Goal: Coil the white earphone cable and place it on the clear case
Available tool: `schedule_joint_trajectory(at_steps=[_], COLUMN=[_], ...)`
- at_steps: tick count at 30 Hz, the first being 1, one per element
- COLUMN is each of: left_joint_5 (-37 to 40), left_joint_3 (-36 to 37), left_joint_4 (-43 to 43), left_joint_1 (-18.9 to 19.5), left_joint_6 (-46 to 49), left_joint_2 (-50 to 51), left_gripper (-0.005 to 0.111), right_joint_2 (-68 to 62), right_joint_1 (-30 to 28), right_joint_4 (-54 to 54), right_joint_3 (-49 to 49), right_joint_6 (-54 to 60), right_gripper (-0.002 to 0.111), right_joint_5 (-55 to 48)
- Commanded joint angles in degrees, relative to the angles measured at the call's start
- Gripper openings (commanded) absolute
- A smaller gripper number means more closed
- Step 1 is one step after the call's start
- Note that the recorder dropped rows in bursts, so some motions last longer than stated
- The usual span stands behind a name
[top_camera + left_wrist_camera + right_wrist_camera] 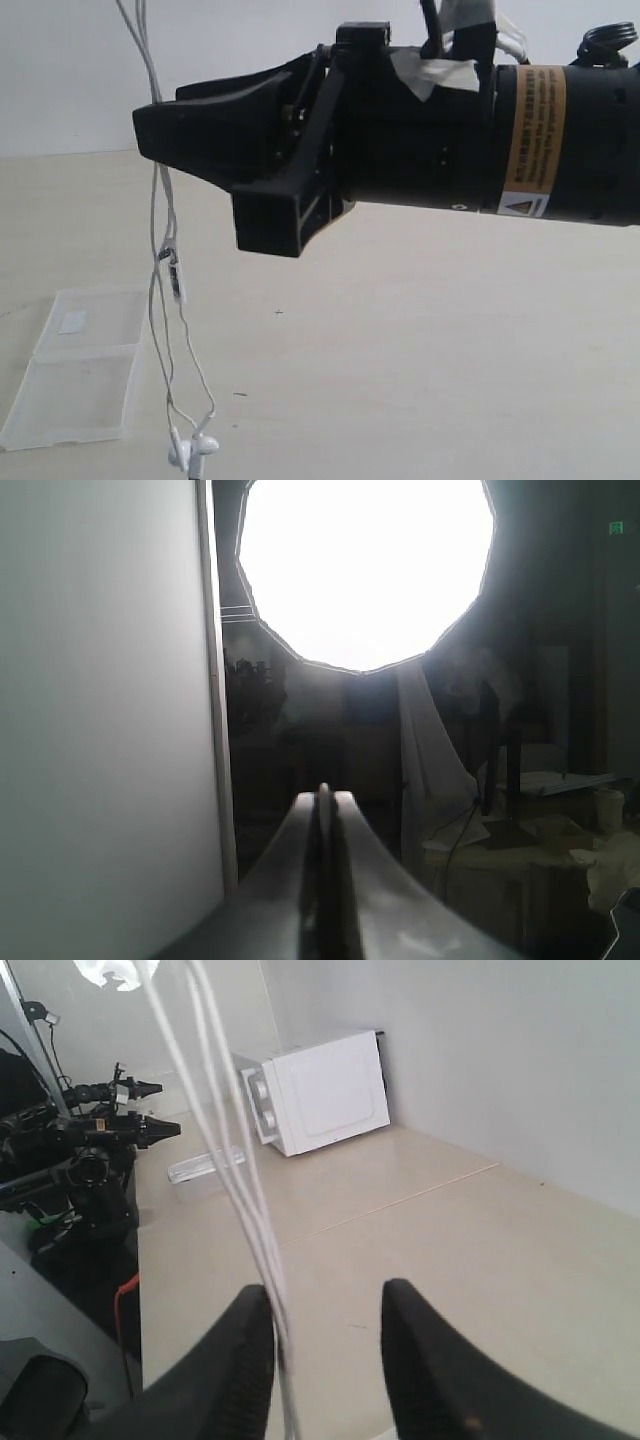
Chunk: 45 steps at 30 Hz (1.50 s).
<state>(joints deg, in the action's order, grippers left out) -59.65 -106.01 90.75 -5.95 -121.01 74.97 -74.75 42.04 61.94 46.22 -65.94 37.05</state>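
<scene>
The white earphone cable (165, 230) hangs down from above the exterior view, its inline remote (177, 275) at mid-height and the two earbuds (193, 450) just above the table. The clear case (80, 365) lies open and flat at the lower left, with the white sticker (72, 322) on its far half. My right gripper (190, 170) reaches in from the right, open, its tips at the cable. In the right wrist view the cable strands (235, 1180) run between the fingers of the right gripper (325, 1295), against one pad. My left gripper (323, 798) is shut and points up; a bit of the cable shows between its fingertips.
A white microwave-like box (315, 1090) stands against the far wall. Black robot arms (90, 1140) sit beyond the table edge. A flat clear object (205, 1167) lies near the box. The left wrist view shows a bright round lamp (365, 570) and a white panel (100, 720).
</scene>
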Motion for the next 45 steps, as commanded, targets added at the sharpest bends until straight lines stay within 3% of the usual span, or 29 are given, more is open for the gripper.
schedule_joint_trajectory(at_steps=[1, 10, 12, 16, 17, 26, 41, 45], left_joint_5=[0.12, 0.12, 0.12, 0.12, 0.12, -3.39, -6.16, -6.31], left_joint_3=[-0.14, -0.14, -0.14, -0.14, -0.14, -0.14, 0.19, 2.91], left_joint_4=[-0.53, -0.53, -0.53, -0.53, -0.53, 9.19, 9.19, 9.19], left_joint_1=[-0.46, -0.46, -0.46, -0.46, -0.46, 6.28, 16.75, 17.47], left_joint_6=[-0.61, -0.61, -0.61, -0.61, -0.61, -0.61, -0.61, -0.61], left_joint_2=[0.09, 0.09, 0.09, 0.09, 0.09, -3.73, -5.80, -6.29], left_gripper=[0.000, 0.000, 0.000, 0.000, 0.000, 0.000, 0.000, 0.000], right_joint_2=[-0.13, -0.13, -0.13, -0.13, -0.13, 1.58, 11.02, 13.91], right_joint_1=[-0.11, -0.11, -0.11, -0.11, -0.11, -0.11, -0.11, -0.11], right_joint_4=[-0.42, -0.42, -0.42, 0.07, 0.49, 5.66, 18.13, 21.91], right_joint_3=[0.55, 0.55, 0.55, 0.55, 0.55, 0.43, 0.43, 0.43], right_joint_6=[0.35, 0.35, 0.35, 0.35, -0.11, -6.31, -17.78, -22.13], right_gripper=[0.037, 0.045, 0.037, 0.001, 0.000, 0.000, 0.000, 0.000], right_joint_5=[0.88, 3.06, 2.27, 0.48, -2.07, -4.43, -9.61, -11.62])
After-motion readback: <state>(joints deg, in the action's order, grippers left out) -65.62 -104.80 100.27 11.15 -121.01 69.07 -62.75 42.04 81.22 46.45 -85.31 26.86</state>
